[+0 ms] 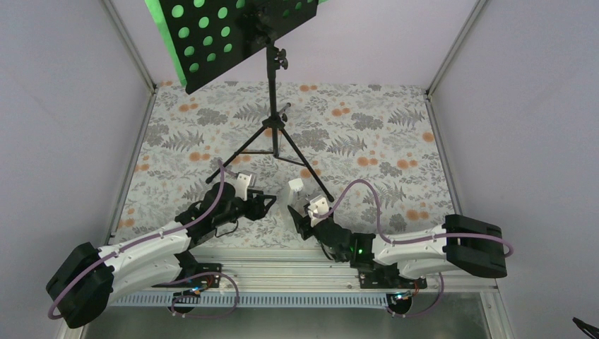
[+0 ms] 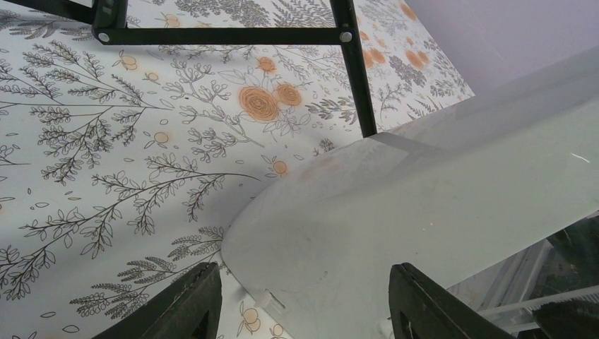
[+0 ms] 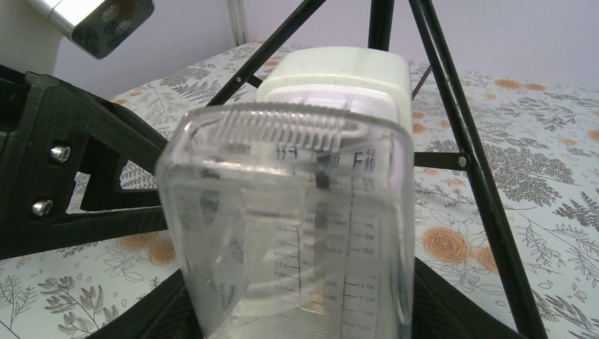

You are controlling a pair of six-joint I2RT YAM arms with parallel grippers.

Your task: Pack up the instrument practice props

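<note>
The black music stand [image 1: 272, 134] rises at the back centre. Its holed desk [image 1: 226, 35] is tilted, and green sheet-music pages [image 1: 154, 18] show behind it. The small white metronome [image 1: 295, 187] stands between the tripod's front legs. My right gripper [image 1: 293, 212] is shut on it. In the right wrist view the clear cover [image 3: 282, 233] fills the space between the jaws of this gripper [image 3: 300, 282], and the white body [image 3: 332, 70] is right behind. My left gripper [image 1: 270, 203] is open beside it. Its fingers [image 2: 205, 296] stand apart over a translucent white surface [image 2: 395, 212] that runs past the right finger.
A flower-patterned cloth [image 1: 367, 127] covers the table. Tripod legs [image 2: 357, 70] [image 3: 466, 155] cross close behind both grippers. Aluminium posts [image 1: 134, 56] and pale walls bound the sides and back. A metal rail [image 1: 282, 272] runs along the near edge. The left arm's black frame [image 3: 63, 162] sits beside the metronome.
</note>
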